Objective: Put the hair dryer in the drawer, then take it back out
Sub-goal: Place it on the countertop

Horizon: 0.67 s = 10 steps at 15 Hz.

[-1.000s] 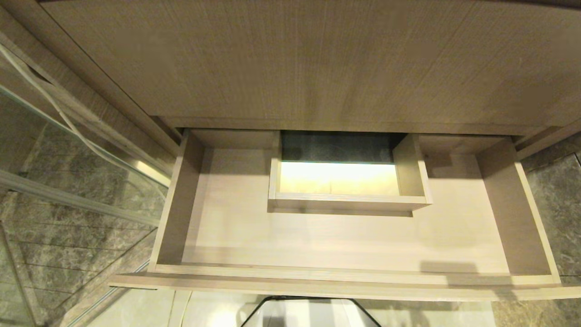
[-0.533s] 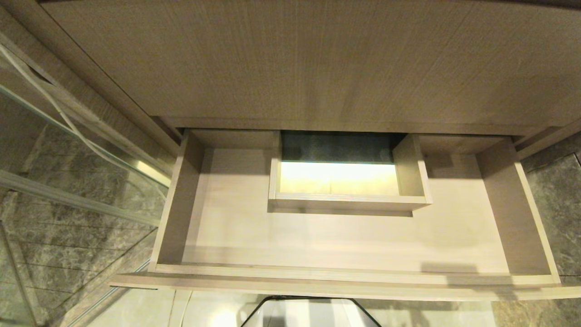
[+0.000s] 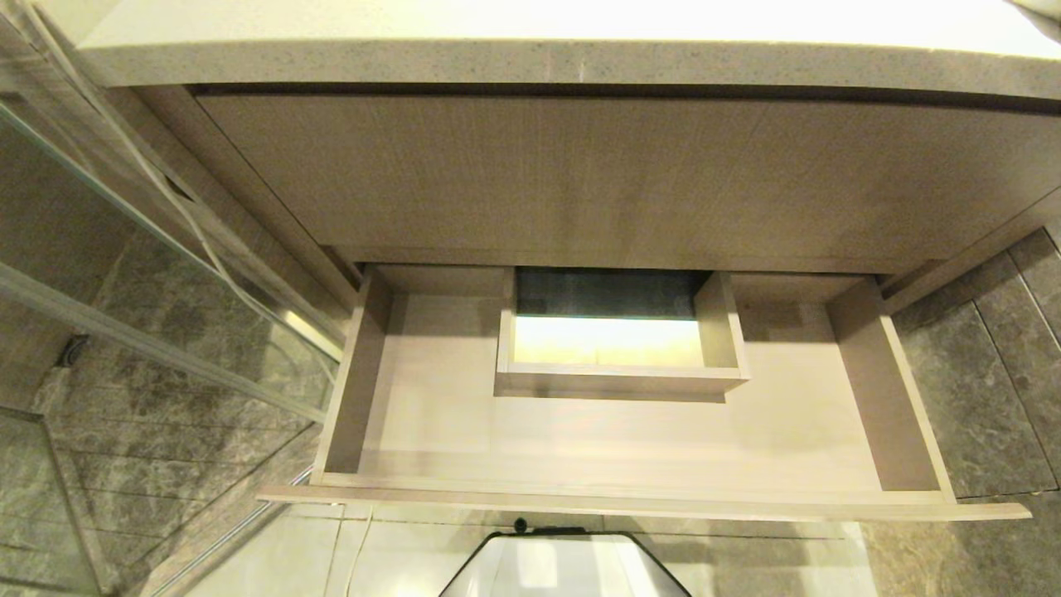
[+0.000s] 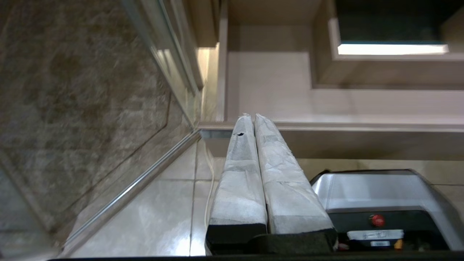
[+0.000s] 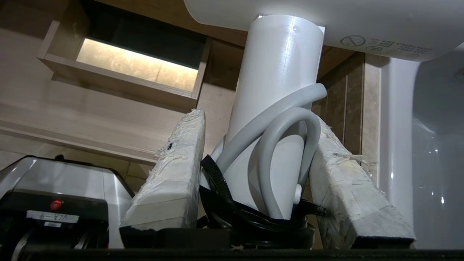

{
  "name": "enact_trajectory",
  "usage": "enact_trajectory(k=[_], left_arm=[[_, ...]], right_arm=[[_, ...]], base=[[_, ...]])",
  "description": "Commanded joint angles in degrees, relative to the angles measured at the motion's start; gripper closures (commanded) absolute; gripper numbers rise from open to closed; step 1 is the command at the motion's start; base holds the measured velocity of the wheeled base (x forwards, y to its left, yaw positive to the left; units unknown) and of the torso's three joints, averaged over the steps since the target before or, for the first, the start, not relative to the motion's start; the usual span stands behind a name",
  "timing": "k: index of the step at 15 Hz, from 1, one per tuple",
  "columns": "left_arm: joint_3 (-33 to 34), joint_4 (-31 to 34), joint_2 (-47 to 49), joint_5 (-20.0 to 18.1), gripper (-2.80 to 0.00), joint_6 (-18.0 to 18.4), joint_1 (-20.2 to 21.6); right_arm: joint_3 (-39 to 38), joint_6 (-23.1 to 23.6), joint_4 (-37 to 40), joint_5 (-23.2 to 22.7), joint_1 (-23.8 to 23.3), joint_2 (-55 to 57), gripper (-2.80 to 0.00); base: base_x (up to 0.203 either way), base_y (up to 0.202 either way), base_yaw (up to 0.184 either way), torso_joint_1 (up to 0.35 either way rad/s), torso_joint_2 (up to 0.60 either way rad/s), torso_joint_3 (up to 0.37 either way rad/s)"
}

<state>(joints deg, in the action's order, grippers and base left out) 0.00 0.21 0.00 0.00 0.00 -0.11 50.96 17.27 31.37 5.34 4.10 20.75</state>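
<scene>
My right pincer (image 5: 253, 119) is clenched on the hair dryer (image 5: 279, 90), one padded finger (image 5: 174, 174) on either side of the slim white handle, with the barrel above the grip. The looped white cord (image 5: 286, 145) and its black tie (image 5: 217, 181) are trapped between the handle and the fingers. The dryer is therefore in my grasp, outside the drawer (image 3: 348, 398), and does not appear in the head view at all.

The drawer stands pulled out below the countertop (image 3: 530, 58), its floor bare apart from the boxed cut-out (image 3: 617, 381) at the far middle. My left pincer (image 4: 252, 117) is closed on nothing, idle near the drawer's front left corner.

Risks noted:
- The grip bears partly on the cord rather than on the handle alone. In my judgement the dryer could twist or slide under the barrel's weight.
- A cord loop could catch on the drawer's front lip (image 3: 580, 502) or on the cut-out wall during any pass over them.
- The bathroom fixture (image 5: 417, 127) beside my right pincer is close; a wide swing could strike it.
- With the dryer outside the head view, I have only the wrist view to judge clearance.
</scene>
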Motion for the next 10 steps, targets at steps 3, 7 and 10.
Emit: enact_trajectory(k=[3, 7, 10], left_arm=[[0.09, -0.03, 0.00, 0.00, 0.00, 0.00, 0.02], [0.09, -0.03, 0.00, 0.00, 0.00, 0.00, 0.02], [0.09, -0.03, 0.00, 0.00, 0.00, 0.00, 0.02]], right_arm=[[-0.25, 0.13, 0.10, 0.29, 0.03, -0.71, 0.00], [-0.54, 0.13, -0.01, 0.30, 0.03, -1.35, 0.00], [-0.86, 0.13, -0.17, 0.37, 0.03, -1.91, 0.00]], base=[[0.000, 0.000, 0.000, 0.494, -0.51, -0.221], [0.000, 0.000, 0.000, 0.373, -0.54, -0.238], [0.000, 0.000, 0.000, 0.331, -0.58, -0.259]])
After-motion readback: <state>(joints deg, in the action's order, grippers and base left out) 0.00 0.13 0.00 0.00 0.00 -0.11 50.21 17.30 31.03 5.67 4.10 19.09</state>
